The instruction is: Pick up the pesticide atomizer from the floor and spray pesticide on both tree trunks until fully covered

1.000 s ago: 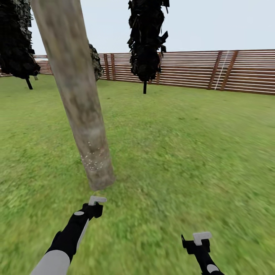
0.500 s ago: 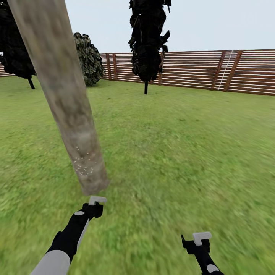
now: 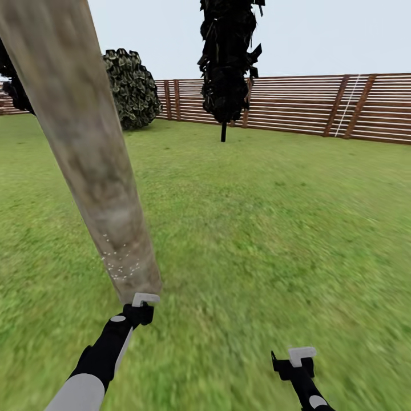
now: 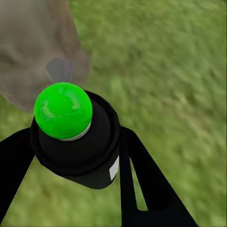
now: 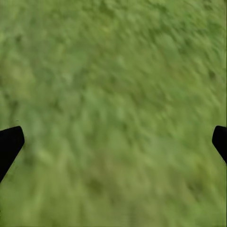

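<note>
A smooth beige-grey tree trunk (image 3: 91, 160) leans up from the lawn just beyond my left gripper (image 3: 142, 302), with white spray specks (image 3: 123, 265) low on it. In the left wrist view the left gripper (image 4: 75, 158) is shut on the pesticide atomizer (image 4: 82, 151), a small black bottle whose round top (image 4: 62, 110) shows bright green. The trunk base (image 4: 33, 47) is blurred right behind the bottle. My right gripper (image 3: 299, 357) hangs open over bare grass, its black fingertips (image 5: 9, 144) far apart and nothing between them.
Green lawn (image 3: 274, 228) stretches to a brown slat fence (image 3: 297, 103) at the back. A dark narrow conifer (image 3: 228, 57) stands before the fence, and a rounded dark bush (image 3: 128, 85) sits to its left. Another dark crown is partly hidden behind the trunk.
The whole view has shifted: the trunk now stands further left and nearer, while the conifer and bush have slid right. Both arms keep the same pose in the picture.
</note>
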Robot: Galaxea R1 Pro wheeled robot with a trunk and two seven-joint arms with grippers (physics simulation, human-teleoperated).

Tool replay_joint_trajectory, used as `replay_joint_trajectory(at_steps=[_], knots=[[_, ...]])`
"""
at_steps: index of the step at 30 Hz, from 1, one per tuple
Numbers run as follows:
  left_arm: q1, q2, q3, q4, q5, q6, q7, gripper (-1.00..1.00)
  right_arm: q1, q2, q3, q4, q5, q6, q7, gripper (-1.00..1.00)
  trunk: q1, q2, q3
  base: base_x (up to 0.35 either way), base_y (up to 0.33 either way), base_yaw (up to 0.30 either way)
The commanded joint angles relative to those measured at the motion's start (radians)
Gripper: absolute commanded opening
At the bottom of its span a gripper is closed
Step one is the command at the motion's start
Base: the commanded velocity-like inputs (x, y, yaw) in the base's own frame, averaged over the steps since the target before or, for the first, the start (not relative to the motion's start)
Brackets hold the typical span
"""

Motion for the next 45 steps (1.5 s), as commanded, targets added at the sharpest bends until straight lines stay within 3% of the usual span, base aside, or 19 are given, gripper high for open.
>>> replay_joint_trajectory(at_steps=[1,16,23,25,30,37,45], knots=[[-0.001,-0.002,0.007,-0.002,-0.01,0.004,-0.01,-1.0,-0.001,0.0,-0.006,0.001,0.011,-0.004,-0.004,1.0,0.0,0.0,-0.001,0.258,-0.128,0.257],[-0.001,-0.005,0.007,-0.002,-0.01,-0.001,-0.01,-1.0,-0.001,0.0,-0.006,0.002,0.011,-0.004,-0.005,1.0,0.0,0.0,-0.001,0.063,-0.252,0.272],[-0.001,-0.003,0.008,-0.002,-0.009,-0.002,-0.01,-1.0,-0.001,-0.001,-0.006,0.001,0.011,-0.004,-0.004,1.0,0.0,0.0,-0.001,0.131,-0.268,0.043],[-0.001,-0.001,0.035,-0.003,0.021,-0.003,-0.009,-1.0,-0.001,0.0,-0.006,0.001,0.011,-0.005,-0.004,1.0,0.0,0.0,-0.001,0.145,-0.265,0.001],[-0.001,-0.002,0.057,-0.003,0.029,-0.005,-0.009,-1.0,0.0,-0.002,-0.006,0.001,0.011,-0.005,-0.004,1.0,0.0,0.0,-0.001,0.035,-0.27,0.0],[-0.001,-0.005,0.049,-0.003,0.031,-0.006,0.068,-1.0,0.0,0.0,-0.006,0.001,0.011,-0.004,-0.004,1.0,0.0,0.0,-0.001,-0.067,-0.272,0.078],[-0.001,-0.004,0.05,-0.002,0.036,-0.004,0.072,-1.0,0.0,0.0,-0.006,0.003,0.011,-0.004,-0.004,1.0,0.0,0.0,-0.001,-0.048,-0.273,0.265]])
